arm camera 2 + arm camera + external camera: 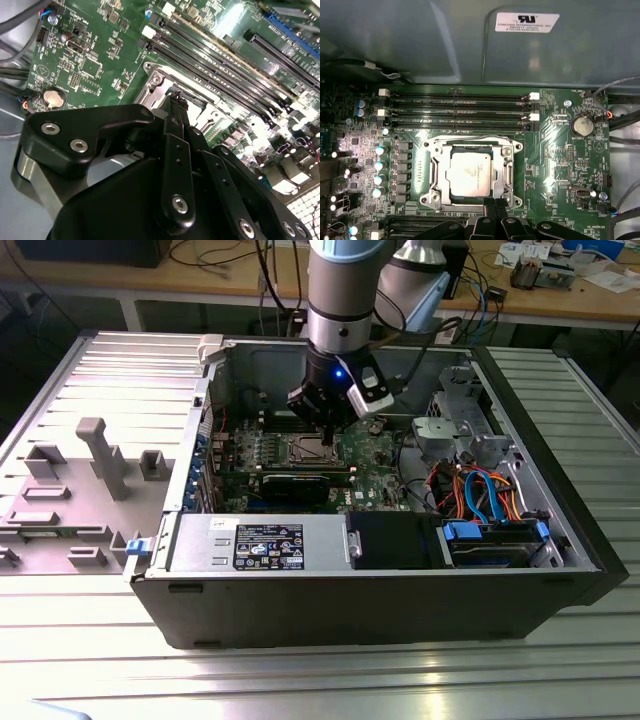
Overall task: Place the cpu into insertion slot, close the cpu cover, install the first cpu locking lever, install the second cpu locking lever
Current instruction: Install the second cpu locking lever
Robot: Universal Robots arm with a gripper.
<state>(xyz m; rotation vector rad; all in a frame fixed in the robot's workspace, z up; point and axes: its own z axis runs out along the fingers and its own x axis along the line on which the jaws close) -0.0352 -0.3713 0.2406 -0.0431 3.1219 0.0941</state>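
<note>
The gripper (491, 206) is hanging with its jaws pressed together at the edge of the cpu cover (436, 176), which is lying shut around the cpu (471, 173) sitting in the insertion slot, memory slots (460, 112) running just beyond.

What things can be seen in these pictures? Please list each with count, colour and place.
case: one, black, open on the metal table
board: one, green, inside the case
cpu: one, silver-grey, seated in the socket
cpu cover: one, silvery frame, down around the cpu
memory slots: about eight, black, on both sides of the socket
coin cell: one, silver, on the board
cables: several, orange and blue, at the exterior view's right
arm: one, grey, above the case
gripper: one, black, at the cover's edge
</note>
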